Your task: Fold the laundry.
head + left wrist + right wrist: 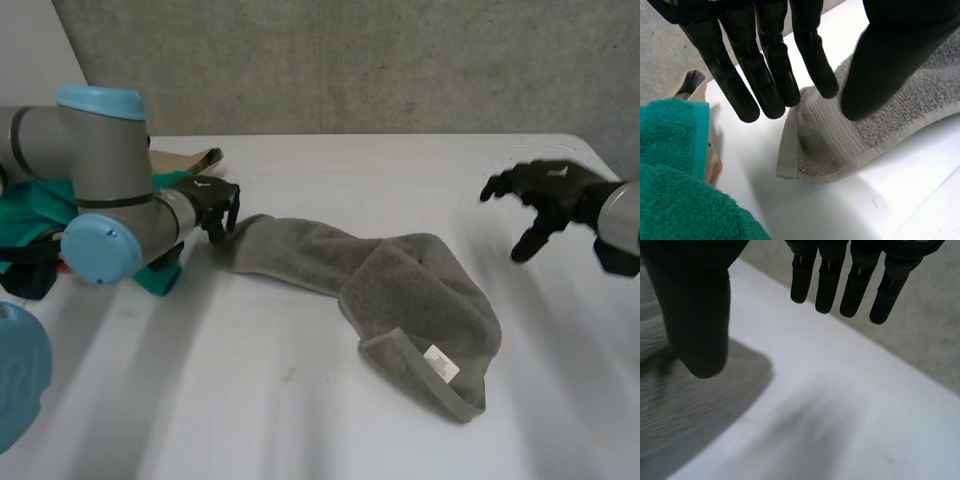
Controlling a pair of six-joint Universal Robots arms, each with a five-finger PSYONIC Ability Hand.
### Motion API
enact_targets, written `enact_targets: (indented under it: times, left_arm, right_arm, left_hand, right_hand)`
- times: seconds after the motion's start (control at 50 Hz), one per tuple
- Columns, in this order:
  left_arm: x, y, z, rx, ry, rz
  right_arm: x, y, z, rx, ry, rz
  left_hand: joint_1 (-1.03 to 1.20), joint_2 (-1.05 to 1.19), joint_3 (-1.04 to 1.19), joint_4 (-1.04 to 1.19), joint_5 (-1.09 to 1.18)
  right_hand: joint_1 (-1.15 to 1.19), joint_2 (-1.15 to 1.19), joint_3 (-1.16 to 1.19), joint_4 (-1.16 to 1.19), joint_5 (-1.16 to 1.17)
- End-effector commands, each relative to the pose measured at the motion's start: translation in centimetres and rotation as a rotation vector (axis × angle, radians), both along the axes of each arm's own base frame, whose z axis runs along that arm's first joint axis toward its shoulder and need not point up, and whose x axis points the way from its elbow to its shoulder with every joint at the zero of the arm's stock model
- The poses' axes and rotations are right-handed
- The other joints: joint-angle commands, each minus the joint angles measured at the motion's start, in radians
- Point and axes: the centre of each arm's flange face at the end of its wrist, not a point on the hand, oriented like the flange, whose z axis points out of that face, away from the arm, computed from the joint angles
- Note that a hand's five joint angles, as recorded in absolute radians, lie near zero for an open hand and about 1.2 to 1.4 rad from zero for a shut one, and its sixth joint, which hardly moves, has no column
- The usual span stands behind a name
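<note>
Finding a small white label sewn onto the near right end of the grey towel, its print being too small to read. Seeing the towel lying rumpled on the white table, doubling over itself in a thick fold at the near right and trailing off as a narrower band toward the far left.

Noting the left hand hanging over the towel's far left corner, fingers slanting down just above the hem and thumb hovering apart from them above the pile, clamping nothing. Noting the right hand hovering above bare table to the right, well apart from the towel, fingers spreading straight and clear of the thumb, holding nothing.

Spotting a teal cloth bunching at the left edge, just beside the grey corner, with the left arm crossing in front and hiding much of it. Making out a flat beige piece lying just beyond the teal cloth. Closing the far side, a grey concrete wall.
</note>
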Motion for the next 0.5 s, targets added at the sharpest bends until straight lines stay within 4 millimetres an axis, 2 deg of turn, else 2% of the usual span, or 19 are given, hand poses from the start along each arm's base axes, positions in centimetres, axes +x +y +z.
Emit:
enact_targets:
  times: [0.02, 0.04, 0.06, 0.12, 0.14, 0.26, 0.3, 0.5]
  left_arm:
    - [0.7, 0.9, 1.6, -0.019, 0.006, 0.018]
    - [0.8, 0.9, 1.9, -0.028, 0.009, 0.021]
    - [0.9, 1.0, 2.1, -0.037, 0.016, 0.025]
    - [1.1, 1.3, 2.6, -0.046, 0.029, 0.032]
    - [1.2, 1.4, 2.9, -0.05, 0.036, 0.035]
    - [1.2, 2.4, 3.4, -0.044, 0.06, 0.035]
    - [1.3, 2.5, 3.6, -0.042, 0.063, 0.035]
    - [1.9, 3.2, 4.0, -0.044, 0.071, 0.042]
  right_arm:
    - [2.6, 6.1, -0.6, 0.022, -0.01, 0.001]
    - [3.0, 6.9, -0.7, 0.018, -0.012, 0.013]
    - [3.8, 8.6, -0.7, -0.001, -0.019, 0.05]
    - [4.9, 11.2, -0.6, -0.031, -0.023, 0.112]
    - [5.5, 12.8, -0.7, -0.04, -0.023, 0.148]
    - [8.2, 17.6, -2.2, -0.038, -0.01, 0.299]
    - [8.7, 17.9, -2.8, -0.038, 0.007, 0.306]
    - [10.6, 16.3, -7.5, -0.072, 0.182, 0.247]
  left_hand:
    - [-0.22, -0.247, -0.263, -0.264, -0.26]
    - [-0.241, -0.268, -0.284, -0.284, -0.28]
    - [-0.27, -0.297, -0.313, -0.313, -0.31]
    - [-0.285, -0.312, -0.328, -0.328, -0.325]
    - [-0.288, -0.315, -0.331, -0.331, -0.328]
    - [-0.291, -0.318, -0.334, -0.334, -0.331]
    - [-0.294, -0.321, -0.337, -0.337, -0.333]
    - [-0.332, -0.359, -0.375, -0.375, -0.372]
  right_hand:
    - [0.002, 0.007, 0.003, 0.017, 0.033]
    - [0.007, 0.012, 0.009, 0.023, 0.039]
    - [0.028, 0.033, 0.029, 0.043, 0.059]
    - [0.034, 0.039, 0.035, 0.049, 0.066]
    - [0.034, 0.039, 0.035, 0.049, 0.066]
    - [0.043, 0.048, 0.044, 0.058, 0.074]
    - [0.063, 0.068, 0.065, 0.078, 0.095]
    - [0.192, 0.197, 0.194, 0.207, 0.224]
